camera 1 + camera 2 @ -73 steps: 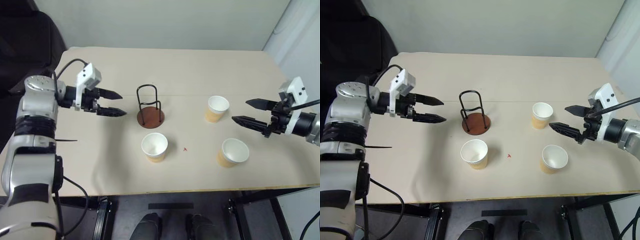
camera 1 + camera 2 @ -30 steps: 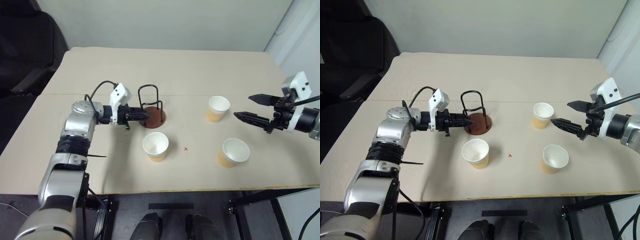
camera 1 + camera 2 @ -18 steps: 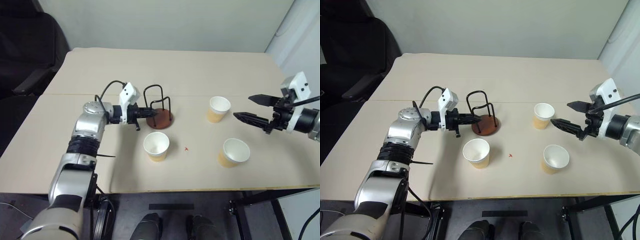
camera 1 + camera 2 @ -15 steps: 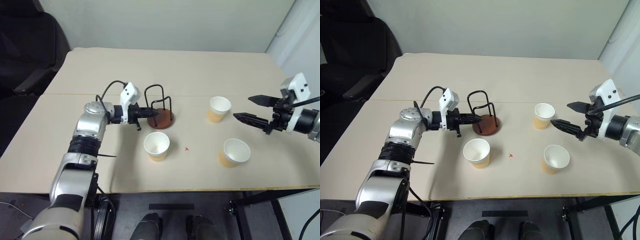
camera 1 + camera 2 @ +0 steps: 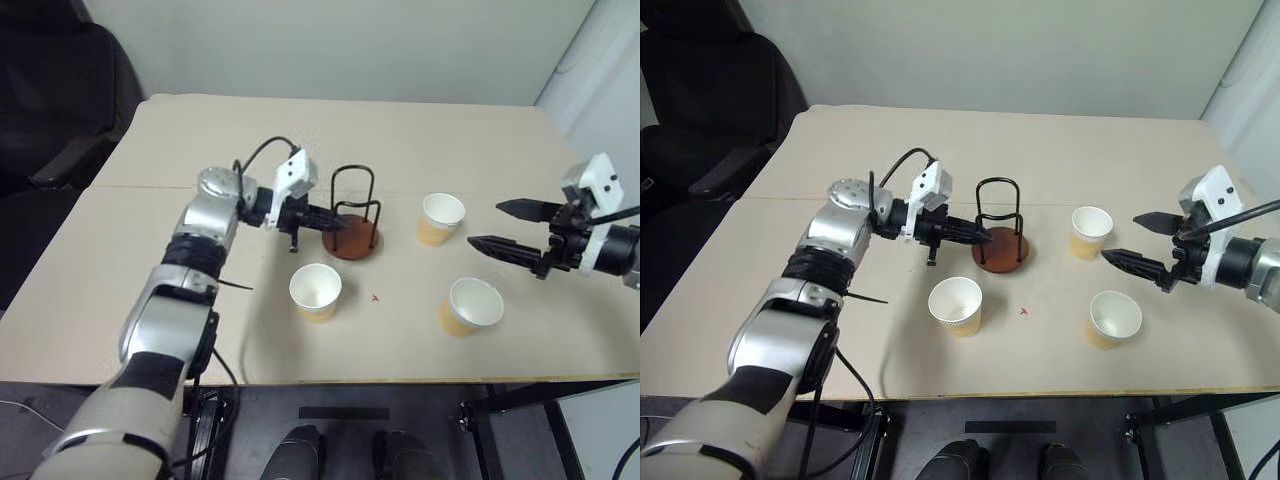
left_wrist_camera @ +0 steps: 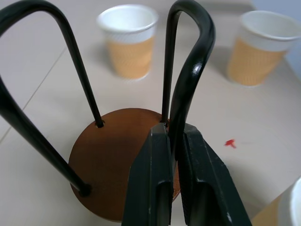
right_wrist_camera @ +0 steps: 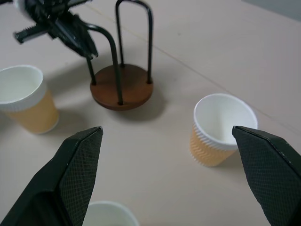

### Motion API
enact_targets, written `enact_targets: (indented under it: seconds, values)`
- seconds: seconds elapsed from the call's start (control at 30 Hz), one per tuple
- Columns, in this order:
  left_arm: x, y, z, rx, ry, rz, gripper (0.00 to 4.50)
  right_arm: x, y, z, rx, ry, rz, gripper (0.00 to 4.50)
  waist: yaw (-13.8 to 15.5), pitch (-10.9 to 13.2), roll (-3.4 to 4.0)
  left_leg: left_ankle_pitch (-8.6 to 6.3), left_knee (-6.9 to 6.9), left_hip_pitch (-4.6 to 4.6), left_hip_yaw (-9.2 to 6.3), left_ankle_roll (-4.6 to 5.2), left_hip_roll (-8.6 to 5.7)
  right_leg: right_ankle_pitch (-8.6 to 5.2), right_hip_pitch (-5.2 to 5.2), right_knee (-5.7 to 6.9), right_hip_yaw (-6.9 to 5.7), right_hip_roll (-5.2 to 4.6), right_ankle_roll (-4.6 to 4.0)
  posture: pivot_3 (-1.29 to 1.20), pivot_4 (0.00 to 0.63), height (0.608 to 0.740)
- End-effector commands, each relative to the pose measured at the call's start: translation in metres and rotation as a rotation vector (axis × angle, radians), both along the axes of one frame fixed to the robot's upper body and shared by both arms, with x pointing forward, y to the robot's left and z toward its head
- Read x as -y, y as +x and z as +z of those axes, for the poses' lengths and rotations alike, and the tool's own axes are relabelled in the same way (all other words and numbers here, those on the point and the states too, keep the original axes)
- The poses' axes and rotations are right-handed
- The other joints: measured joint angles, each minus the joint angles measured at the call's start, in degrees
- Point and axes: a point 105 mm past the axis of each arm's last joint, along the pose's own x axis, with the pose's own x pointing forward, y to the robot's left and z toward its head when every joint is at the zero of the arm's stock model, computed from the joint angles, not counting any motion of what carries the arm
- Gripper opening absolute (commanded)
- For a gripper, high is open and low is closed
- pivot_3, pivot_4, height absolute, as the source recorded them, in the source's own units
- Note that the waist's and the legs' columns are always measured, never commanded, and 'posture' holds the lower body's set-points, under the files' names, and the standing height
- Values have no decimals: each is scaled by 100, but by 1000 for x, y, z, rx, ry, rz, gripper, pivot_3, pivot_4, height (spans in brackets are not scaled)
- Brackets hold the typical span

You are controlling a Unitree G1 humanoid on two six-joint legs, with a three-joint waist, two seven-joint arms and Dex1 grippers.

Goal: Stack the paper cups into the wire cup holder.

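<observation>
1. Left gripper (image 5: 335,222) pinches one upright loop of the wire cup holder (image 5: 356,215) about halfway up, well above the disc base. In the left wrist view both fingers (image 6: 151,188) sit pressed against the black wire with nothing else between them.

2. Holder stands upright on the table (image 5: 200,130), about mid-table and a little to the left of centre. Its long axis is vertical, the loops opening upward. No cup inside it.

3. Three paper cups, all upright, mouths up, all apart from the holder: the near-left cup (image 5: 316,291) just in front of the holder; the far-right cup (image 5: 439,219) to the holder's right, near it; the near-right cup (image 5: 468,305) further right and nearer the table's front edge.

4. Right gripper (image 5: 505,228) hangs above the table at the right, fingers spread wide and empty, pointing leftward. The far-right and near-right cups lie just left of its tips, one to the far side, one to the near side.

5. Judgement: the right arm is the nearer for both right-hand cups; the left is taken up with the holder. A cup has to come in from above, along the holder's vertical axis, so the holder's place relative to the right arm's reach is what matters next.
</observation>
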Motion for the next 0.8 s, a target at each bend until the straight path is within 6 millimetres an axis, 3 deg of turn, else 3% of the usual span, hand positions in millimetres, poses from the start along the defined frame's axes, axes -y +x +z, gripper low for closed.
enact_targets:
  seconds: [0.03, 0.27, 0.8]
  values:
    - [11, -4, 11, 54, 21, -85, 38, -2, -16, 19, 45, -28, 41, 4500, 2, 0, 0, 0, -1, 0, 1, 0, 0, 0, -1, 0, 1, 0, 0, 0, 150, 740]
    - [25, -9, 6, 51, 37, -162, 38, 3, -33, 23, 17, -79, 49, 4500, 7, 0, 0, 0, -8, -2, 3, 0, 1, 0, -1, -5, 1, 0, 1, 0, 150, 740]
    - [51, -22, -15, -11, 38, -269, 38, 5, -37, 30, 49, -98, 19, 4500, 19, 0, 0, -2, -4, -1, 8, 5, 1, -1, -2, -2, 3, 0, 5, 0, 150, 740]
